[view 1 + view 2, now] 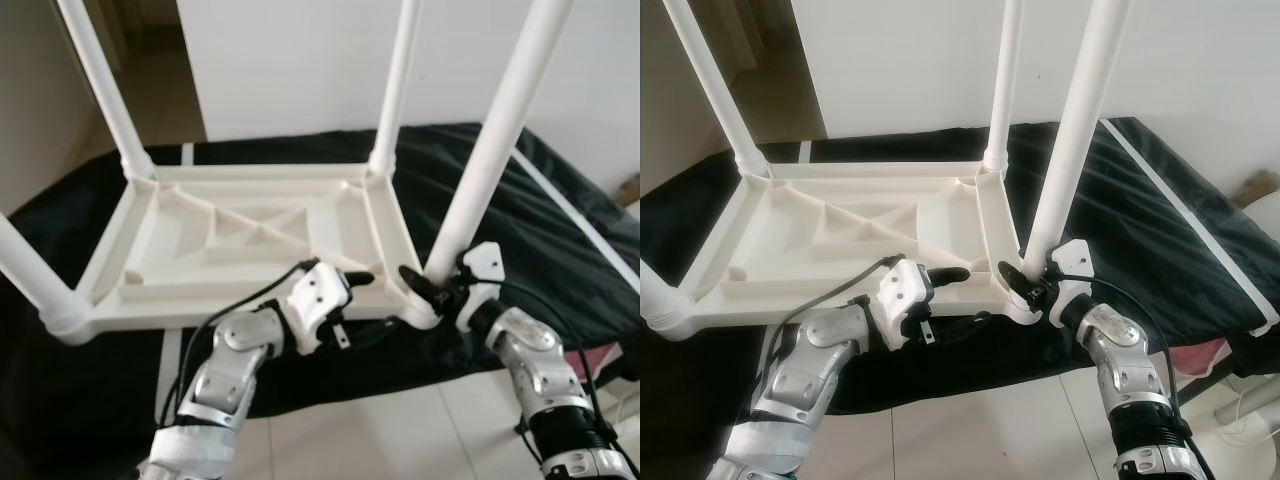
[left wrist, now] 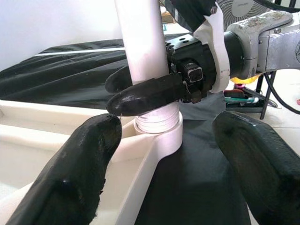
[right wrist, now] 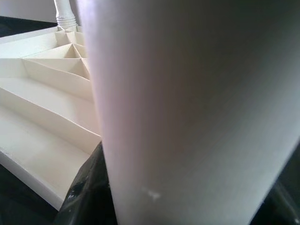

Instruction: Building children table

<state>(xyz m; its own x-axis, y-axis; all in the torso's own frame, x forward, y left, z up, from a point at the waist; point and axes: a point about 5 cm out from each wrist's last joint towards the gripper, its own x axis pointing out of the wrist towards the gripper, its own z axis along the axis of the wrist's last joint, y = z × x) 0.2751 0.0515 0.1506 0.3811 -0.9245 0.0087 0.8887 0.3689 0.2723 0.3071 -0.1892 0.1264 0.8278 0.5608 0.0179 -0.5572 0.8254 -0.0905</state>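
Note:
A white plastic children's table (image 1: pixel 250 235) lies upside down on a black cloth (image 1: pixel 560 220), its legs pointing up. My right gripper (image 1: pixel 425 285) is shut on the near right leg (image 1: pixel 500 130) just above its corner socket (image 2: pixel 159 129); one black finger (image 2: pixel 145 96) crosses in front of the leg (image 2: pixel 140 47) and the other shows behind it. In the right wrist view that leg (image 3: pixel 187 112) sits very close. My left gripper (image 1: pixel 350 285) is open at the table's front rim, its fingers (image 2: pixel 70 173) spread wide and pointing at that same corner, holding nothing.
The other legs stand at the far left (image 1: pixel 100 80), far right (image 1: pixel 395 80) and near left (image 1: pixel 25 270). White wall is behind. Pale tiled floor (image 1: pixel 400 430) lies at my feet. A pink object (image 1: pixel 1200 355) sits under the cloth's right edge, and a fan (image 2: pixel 243 9) stands beyond.

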